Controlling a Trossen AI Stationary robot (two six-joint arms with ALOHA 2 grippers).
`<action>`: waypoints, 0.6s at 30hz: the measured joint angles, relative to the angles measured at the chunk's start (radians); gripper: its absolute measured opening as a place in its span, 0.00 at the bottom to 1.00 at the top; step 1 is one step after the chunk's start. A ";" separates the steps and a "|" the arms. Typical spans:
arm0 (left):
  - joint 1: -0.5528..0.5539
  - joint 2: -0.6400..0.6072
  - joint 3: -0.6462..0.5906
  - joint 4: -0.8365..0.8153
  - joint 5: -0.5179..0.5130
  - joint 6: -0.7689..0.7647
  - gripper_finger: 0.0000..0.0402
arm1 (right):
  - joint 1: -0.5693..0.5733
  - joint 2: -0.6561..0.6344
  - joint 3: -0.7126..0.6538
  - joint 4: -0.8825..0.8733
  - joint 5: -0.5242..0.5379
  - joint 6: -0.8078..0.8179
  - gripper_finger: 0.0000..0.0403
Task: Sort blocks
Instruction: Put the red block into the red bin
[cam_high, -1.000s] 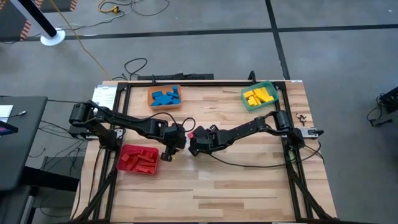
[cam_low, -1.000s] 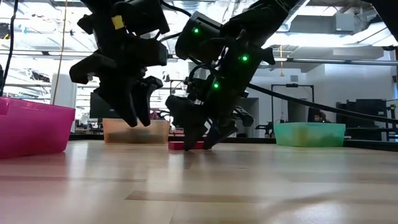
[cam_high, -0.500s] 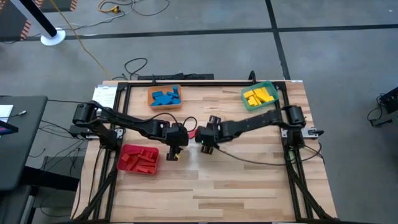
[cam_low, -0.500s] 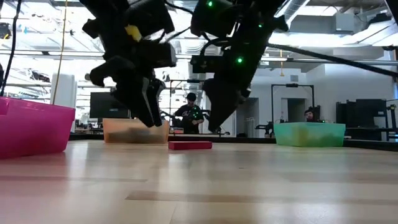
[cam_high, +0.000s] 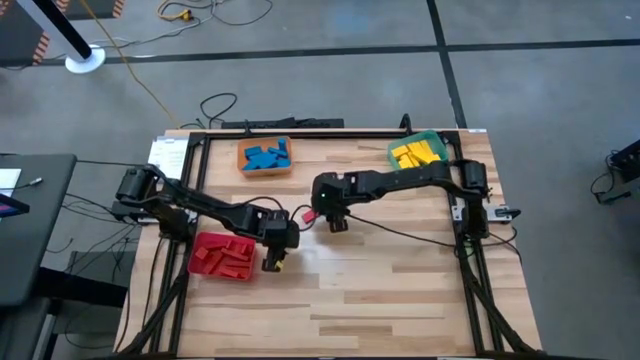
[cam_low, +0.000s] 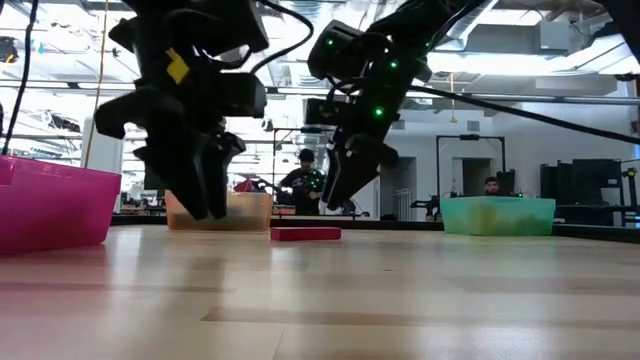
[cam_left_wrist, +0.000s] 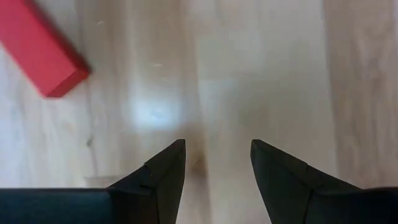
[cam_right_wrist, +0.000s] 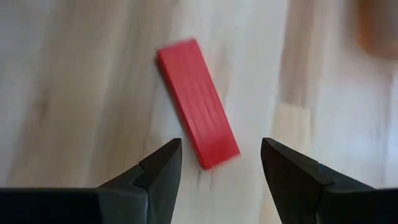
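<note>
One red block (cam_high: 307, 215) lies flat on the wooden table near its middle; the low view shows the block (cam_low: 305, 234) as a thin bar. My right gripper (cam_high: 337, 224) hangs open above the table just right of it; in the right wrist view the block (cam_right_wrist: 197, 102) lies ahead of the gripper's (cam_right_wrist: 221, 155) fingertips, untouched. My left gripper (cam_high: 272, 264) is open over bare wood nearer the front edge, beside the red bin; its wrist view shows the gripper (cam_left_wrist: 217, 155) with nothing between the fingers and the block (cam_left_wrist: 40, 53) off to one side.
A red bin (cam_high: 222, 255) with red blocks stands at the near left. An orange bin (cam_high: 265, 157) with blue blocks and a green bin (cam_high: 417, 155) with yellow blocks stand at the far edge. Bare wood spreads across the near right.
My right gripper has risen from the red block, where its fingertips stood low on the table, and has rolled about its own axis. The block stays flat on the table. My left gripper has shifted a little toward the near edge.
</note>
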 joint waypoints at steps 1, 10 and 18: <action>-0.008 0.000 0.000 0.006 0.000 0.000 0.44 | -0.006 0.000 0.000 0.010 -0.027 -0.019 0.59; -0.024 0.000 0.000 0.035 0.000 0.000 0.44 | -0.041 0.087 0.002 0.052 -0.132 -0.113 0.59; -0.028 0.000 0.000 0.051 0.000 -0.009 0.44 | -0.050 0.093 0.004 0.093 -0.132 -0.120 0.58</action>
